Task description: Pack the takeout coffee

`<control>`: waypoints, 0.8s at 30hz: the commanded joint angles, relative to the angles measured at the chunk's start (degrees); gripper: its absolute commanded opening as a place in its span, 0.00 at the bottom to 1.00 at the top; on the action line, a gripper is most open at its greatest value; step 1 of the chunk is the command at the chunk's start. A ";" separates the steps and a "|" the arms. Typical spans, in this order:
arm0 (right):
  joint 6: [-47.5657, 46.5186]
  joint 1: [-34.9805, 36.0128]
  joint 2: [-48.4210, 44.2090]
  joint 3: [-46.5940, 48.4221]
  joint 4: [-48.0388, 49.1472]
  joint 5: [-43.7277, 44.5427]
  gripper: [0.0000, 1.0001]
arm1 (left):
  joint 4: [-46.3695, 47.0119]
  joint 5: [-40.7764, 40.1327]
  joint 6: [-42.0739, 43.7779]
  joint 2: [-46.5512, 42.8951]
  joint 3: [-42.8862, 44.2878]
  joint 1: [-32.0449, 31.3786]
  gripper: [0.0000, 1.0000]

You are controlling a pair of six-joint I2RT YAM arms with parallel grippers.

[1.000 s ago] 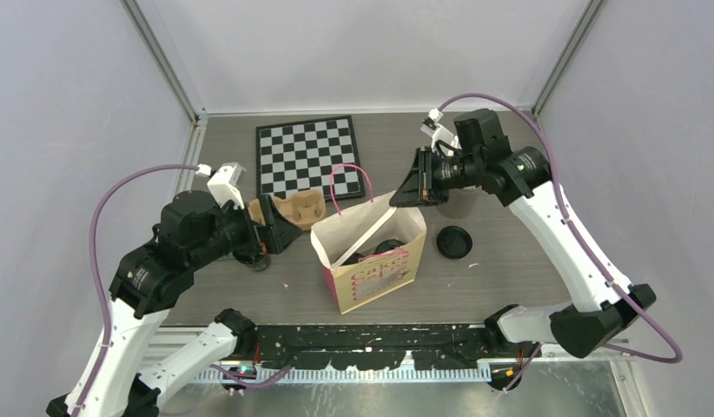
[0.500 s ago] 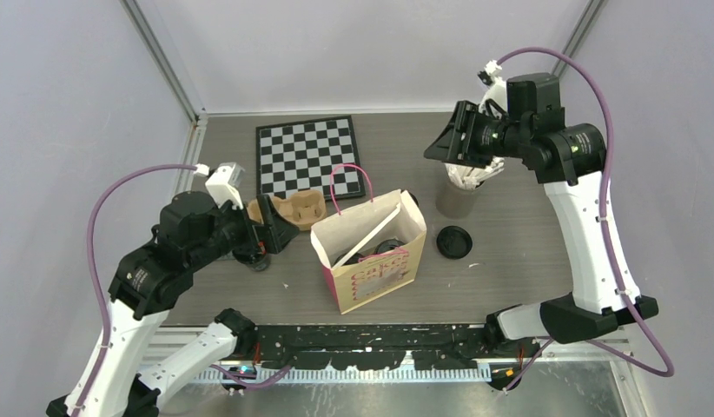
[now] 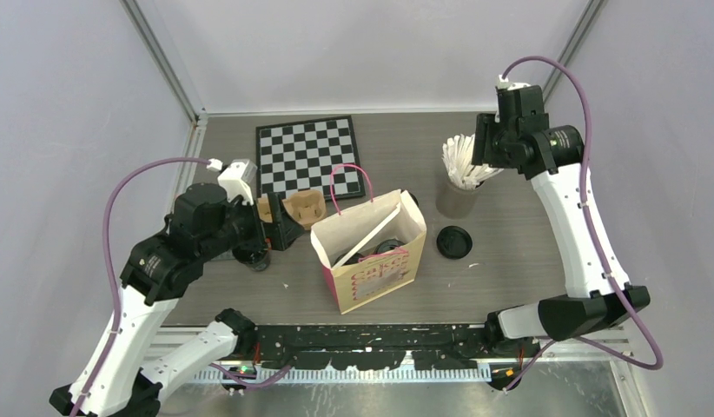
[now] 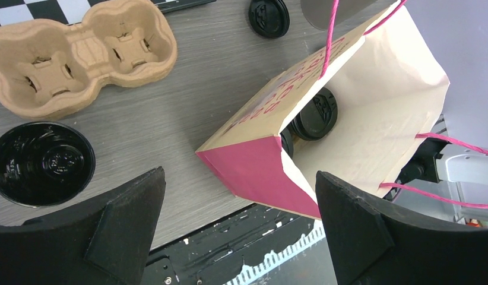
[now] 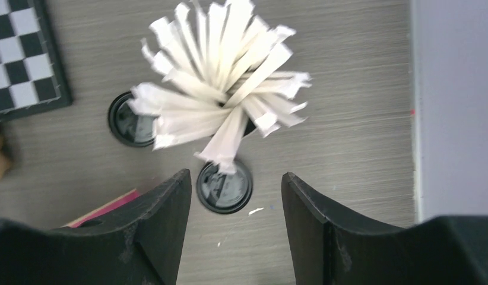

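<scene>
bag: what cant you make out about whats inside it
- Top view: the front wall of the bag and a white paper-wrapped straw hide nearly all of the inside; only a dark patch shows.
- Left wrist: one lid shows inside; the bag's edge cuts off a second dark round thing beside it, cup or lid unclear.
- Under that lid: whether a cup stands there, hidden by the lid itself.

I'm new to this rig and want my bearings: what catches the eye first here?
A pink-and-cream paper bag stands open mid-table with a black lid showing inside. Right of it, a grey cup bristles with white sticks; behind, to the left, lies a chessboard. An empty black cup sits beside a brown two-pocket tray on the left.
</scene>
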 commanded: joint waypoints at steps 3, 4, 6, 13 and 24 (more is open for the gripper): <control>-3.30 -3.05 5.01 4.17 5.18 4.81 0.58 | 1.92 0.13 2.81 0.39 1.71 -0.26 1.00; -2.84 -3.14 5.62 4.42 4.86 4.69 0.57 | 1.98 0.06 2.96 0.64 1.91 -0.24 1.00; -0.87 -3.35 6.63 4.37 3.68 5.35 0.56 | 2.28 0.22 3.06 0.74 1.99 -0.26 1.00; 7.97 -3.92 7.39 1.40 2.66 7.53 0.47 | 1.71 0.86 3.71 -0.19 1.35 -0.25 1.00; 13.77 -4.70 5.39 -6.44 4.99 7.72 0.32 | 2.01 0.78 3.79 -0.42 1.22 -0.26 1.00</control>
